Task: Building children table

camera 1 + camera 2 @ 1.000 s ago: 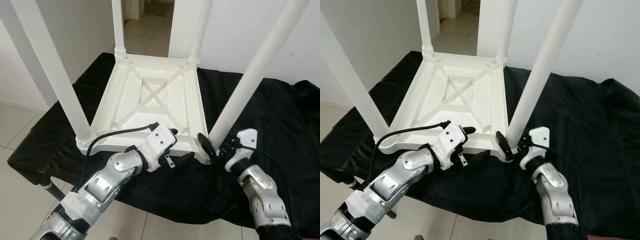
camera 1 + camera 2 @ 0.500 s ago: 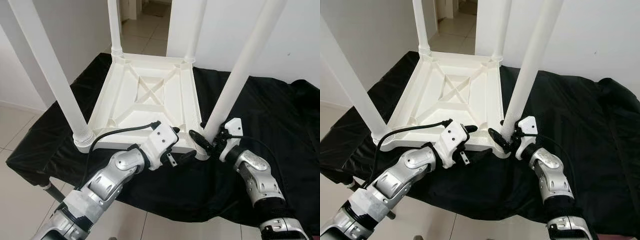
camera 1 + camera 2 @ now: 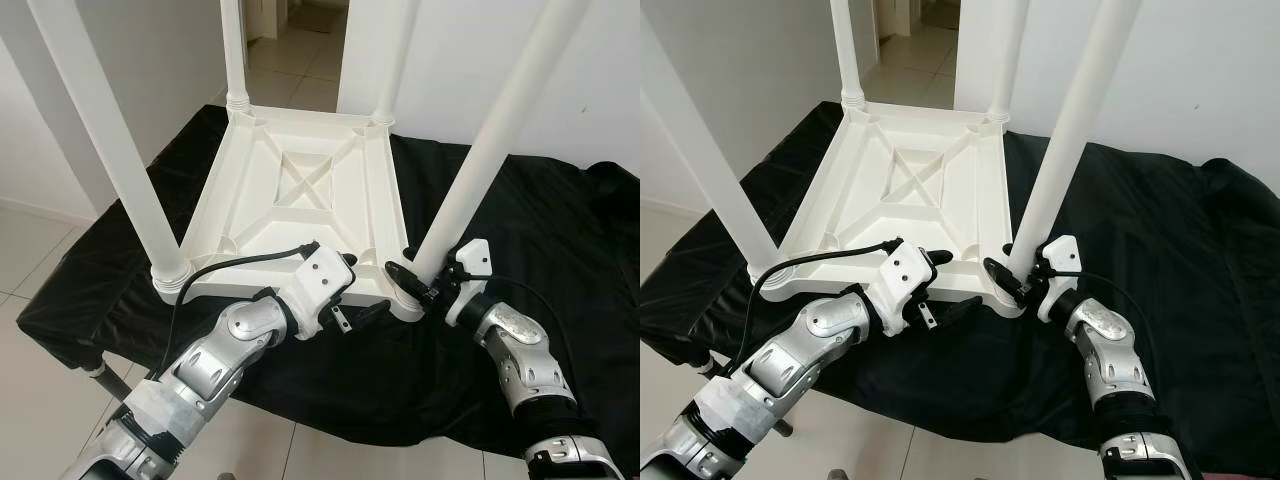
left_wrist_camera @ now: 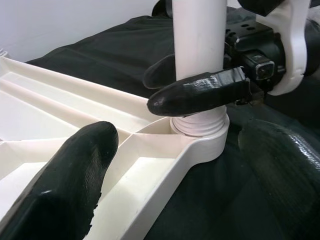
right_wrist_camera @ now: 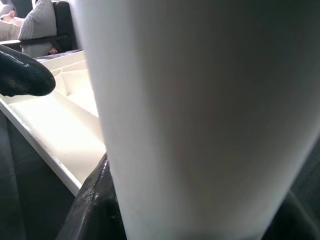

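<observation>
Four white legs stand up from an upside-down white children's table (image 3: 300,205), which lies on a black cloth (image 3: 560,230) draped over a tabletop. Two legs rise at the far corners near a doorway, one at the near left corner (image 3: 110,140) and one at the near right corner (image 3: 490,150).

The right gripper (image 3: 415,283) is at the base of the near right leg, just above its threaded collar. Its jaws are closed around that leg: in the left wrist view one black finger (image 4: 200,92) crosses the front of the leg and the other curls behind it, both touching the white tube. The right wrist view looks straight at the leg from very close, with the table's ribbed underside (image 5: 60,125) off to one side.

The left gripper (image 3: 352,290) reaches in from the near side, at the table's near edge just beside the same corner. Its jaws are open: one finger (image 4: 70,180) lies over the ribbed underside of the frame, the other (image 4: 285,165) sits outside the rim over the black cloth, so the edge runs between them. Whether either finger touches the frame cannot be told.

Pale floor tiles (image 3: 40,260) show to the left of the tabletop.
</observation>
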You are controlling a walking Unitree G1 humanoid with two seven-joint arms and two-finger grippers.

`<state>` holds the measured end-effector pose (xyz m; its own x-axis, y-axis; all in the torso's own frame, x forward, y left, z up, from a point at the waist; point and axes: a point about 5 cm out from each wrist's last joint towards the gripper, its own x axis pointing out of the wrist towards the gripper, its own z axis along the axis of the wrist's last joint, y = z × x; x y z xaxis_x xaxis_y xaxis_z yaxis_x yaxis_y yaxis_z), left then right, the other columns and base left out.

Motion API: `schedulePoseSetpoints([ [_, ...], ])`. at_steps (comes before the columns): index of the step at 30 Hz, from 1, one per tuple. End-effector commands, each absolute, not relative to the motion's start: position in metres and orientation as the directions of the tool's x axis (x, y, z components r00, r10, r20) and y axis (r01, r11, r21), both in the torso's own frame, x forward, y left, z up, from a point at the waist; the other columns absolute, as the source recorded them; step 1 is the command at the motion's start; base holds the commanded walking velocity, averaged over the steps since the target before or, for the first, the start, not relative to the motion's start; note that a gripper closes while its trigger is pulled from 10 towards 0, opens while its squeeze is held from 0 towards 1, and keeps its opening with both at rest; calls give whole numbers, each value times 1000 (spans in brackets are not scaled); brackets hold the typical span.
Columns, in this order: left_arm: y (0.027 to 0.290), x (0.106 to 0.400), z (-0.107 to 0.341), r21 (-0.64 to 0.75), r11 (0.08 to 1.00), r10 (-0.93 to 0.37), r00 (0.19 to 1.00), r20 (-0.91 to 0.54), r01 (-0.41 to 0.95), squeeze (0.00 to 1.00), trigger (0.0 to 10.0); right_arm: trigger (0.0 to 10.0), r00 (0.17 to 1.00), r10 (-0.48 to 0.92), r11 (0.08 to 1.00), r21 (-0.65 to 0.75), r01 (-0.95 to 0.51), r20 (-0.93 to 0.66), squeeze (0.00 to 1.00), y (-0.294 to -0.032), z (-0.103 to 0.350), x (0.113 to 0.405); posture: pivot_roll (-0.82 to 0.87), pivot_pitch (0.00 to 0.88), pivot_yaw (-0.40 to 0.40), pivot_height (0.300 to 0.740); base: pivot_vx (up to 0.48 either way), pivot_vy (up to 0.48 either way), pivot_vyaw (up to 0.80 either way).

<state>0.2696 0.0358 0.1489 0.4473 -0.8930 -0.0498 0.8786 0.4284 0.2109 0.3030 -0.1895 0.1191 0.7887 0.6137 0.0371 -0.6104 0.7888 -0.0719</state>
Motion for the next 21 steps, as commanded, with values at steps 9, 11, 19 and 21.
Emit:
schedulePoseSetpoints([
  [9, 34, 264, 145, 225, 289, -945, 316, -91, 930, 0, 10000, 10000, 909, 415, 905, -98, -415, -14, 0, -184, 99, 292, -80, 0, -28, 740, 0, 0, 0],
  [11, 34, 264, 145, 225, 295, -943, 321, -89, 929, 0, 10000, 10000, 929, 371, 925, -95, -369, 1, 0, -180, 98, 289, -80, 0, -26, 740, 0, 0, 0],
  [19, 36, 263, 143, 227, 301, -940, 328, -93, 926, 0, 10000, 10000, 981, 193, 981, -32, -192, 16, 0, -168, 95, 280, -71, 0, -39, 740, 0, 0, 0],
  [21, 36, 262, 142, 227, 302, -939, 330, -95, 926, 0, 10000, 10000, 993, 116, 993, -9, -116, 13, 0, -165, 93, 277, -69, 0, -42, 740, 0, 0, 0],
])
